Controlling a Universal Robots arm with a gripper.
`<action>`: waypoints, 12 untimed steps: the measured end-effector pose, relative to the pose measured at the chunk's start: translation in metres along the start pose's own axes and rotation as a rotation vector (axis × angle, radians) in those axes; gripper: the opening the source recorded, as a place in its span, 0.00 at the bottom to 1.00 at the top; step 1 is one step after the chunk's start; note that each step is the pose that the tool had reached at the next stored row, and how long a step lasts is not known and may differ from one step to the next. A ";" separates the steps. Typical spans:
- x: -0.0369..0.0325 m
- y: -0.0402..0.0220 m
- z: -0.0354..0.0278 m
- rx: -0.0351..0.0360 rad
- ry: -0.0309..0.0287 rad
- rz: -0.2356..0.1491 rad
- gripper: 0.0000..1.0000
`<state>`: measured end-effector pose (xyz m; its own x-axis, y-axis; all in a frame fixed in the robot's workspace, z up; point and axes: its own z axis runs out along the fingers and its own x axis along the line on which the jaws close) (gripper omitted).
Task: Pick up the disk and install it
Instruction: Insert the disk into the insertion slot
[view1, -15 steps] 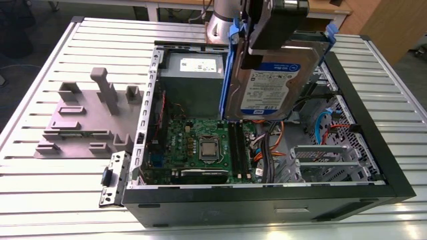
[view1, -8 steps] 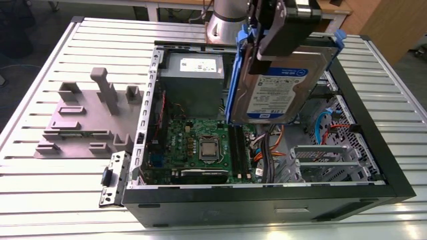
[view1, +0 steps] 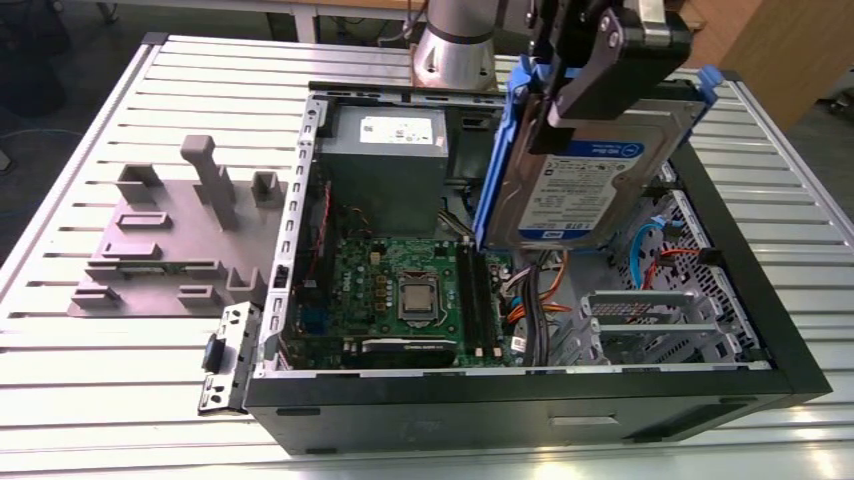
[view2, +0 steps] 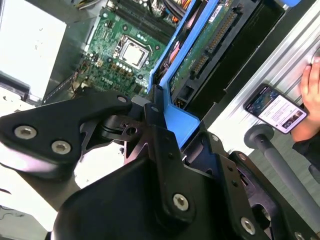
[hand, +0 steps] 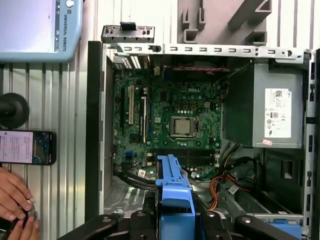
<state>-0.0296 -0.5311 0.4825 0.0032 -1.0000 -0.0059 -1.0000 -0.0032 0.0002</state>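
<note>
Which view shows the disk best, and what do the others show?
The exterior view: the disk, held by the gripper over the open case, shows its labelled face and blue carrier. The second wrist view shows its circuit-board side and connector. The first wrist view shows the carrier's blue end.

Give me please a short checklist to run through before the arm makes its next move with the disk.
1. Grip on the disk: ok. The gripper clamps its blue carrier, and the disk hangs above the case.
2. Case open: ok. The motherboard lies exposed.
3. Disk attitude: probably not ok for seating. It stands nearly on edge, not flat.
4. Cables out of the path: cannot tell. Orange ones lie loose near the carrier.
5. Hand clear: ok. It rests on the table beside a phone, outside the case.
</note>
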 end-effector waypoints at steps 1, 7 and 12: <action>0.0000 -0.0024 0.0004 -0.0001 0.0000 0.000 0.36; 0.0010 -0.0135 0.0029 0.0000 0.0001 0.000 0.36; 0.0050 -0.0184 0.0056 0.0000 0.0003 0.000 0.36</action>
<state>-0.0111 -0.5360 0.4768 0.0033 -1.0000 -0.0055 -1.0000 -0.0033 0.0002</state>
